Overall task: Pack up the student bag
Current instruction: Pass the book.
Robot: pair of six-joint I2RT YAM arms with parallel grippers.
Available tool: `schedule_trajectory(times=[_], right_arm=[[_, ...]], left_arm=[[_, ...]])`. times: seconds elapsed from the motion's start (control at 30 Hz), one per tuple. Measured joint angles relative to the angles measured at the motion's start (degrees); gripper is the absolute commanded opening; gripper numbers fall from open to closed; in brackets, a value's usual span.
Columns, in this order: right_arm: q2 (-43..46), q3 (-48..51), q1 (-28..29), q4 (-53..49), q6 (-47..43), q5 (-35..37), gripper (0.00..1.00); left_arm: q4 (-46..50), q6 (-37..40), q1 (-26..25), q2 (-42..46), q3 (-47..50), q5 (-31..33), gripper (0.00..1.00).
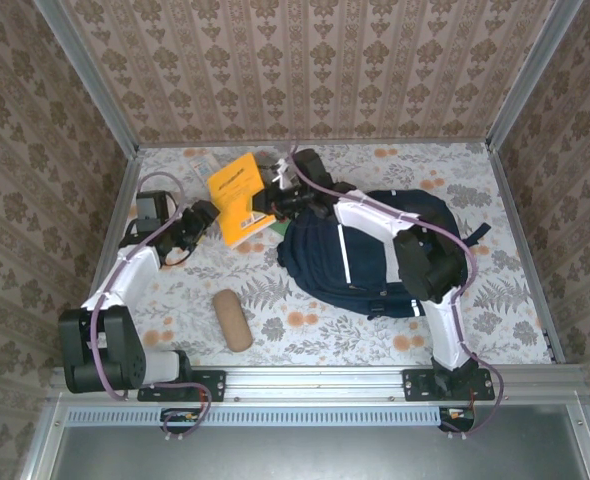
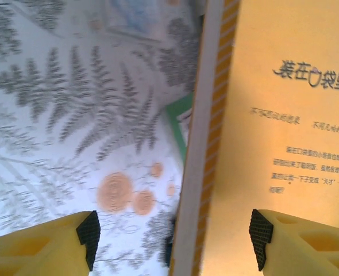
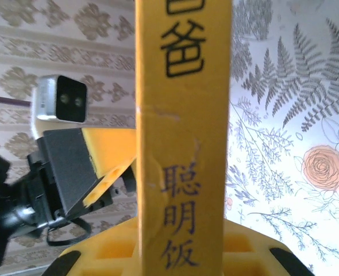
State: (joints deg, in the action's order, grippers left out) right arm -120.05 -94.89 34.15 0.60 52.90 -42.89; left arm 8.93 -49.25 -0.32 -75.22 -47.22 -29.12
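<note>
Lab mock-up cell: wallpapered panels (image 1: 315,70) in aluminium frame (image 1: 87,75), floral tabletop (image 1: 495,200), metal mounting rail (image 1: 315,380).

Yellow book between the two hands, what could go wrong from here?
The right hand pinches the yellow book at its spine edge alone, while the left hand stands open around it, so the book could swing or slip. I can't tell whether the student bag is unzipped, so the book may snag on fabric.
</note>
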Motion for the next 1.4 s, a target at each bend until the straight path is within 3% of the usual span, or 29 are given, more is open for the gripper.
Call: schedule_trajectory(times=[0.4,0.87,1.27,1.37,1.4], right_arm=[[8.57,9.51,-2.01,9.90,8.61,-1.07,0.00],[12.13,11.47,-2.08,13.73,11.69,-1.05,0.00],[12.13,13.05,-2.56,18.40,13.35,-1.11,0.00],[12.13,13.31,-2.78,18.49,13.22,-1.07,0.33],[12.13,13.33,-2.93,18.08,12.96,-1.07,0.38]], left_arm=[[-24.48,-15.15,-3.17,-1.55,2.32,-11.78,0.70],[-29.11,-18.21,-5.33,-3.56,1.81,-14.25,0.70],[-42.07,-29.73,-5.27,-3.58,2.64,-16.31,0.23],[-43.95,-31.61,-5.29,-3.58,2.71,-16.52,0.01],[-44.06,-31.80,-5.29,-3.58,2.73,-16.83,0.00]])
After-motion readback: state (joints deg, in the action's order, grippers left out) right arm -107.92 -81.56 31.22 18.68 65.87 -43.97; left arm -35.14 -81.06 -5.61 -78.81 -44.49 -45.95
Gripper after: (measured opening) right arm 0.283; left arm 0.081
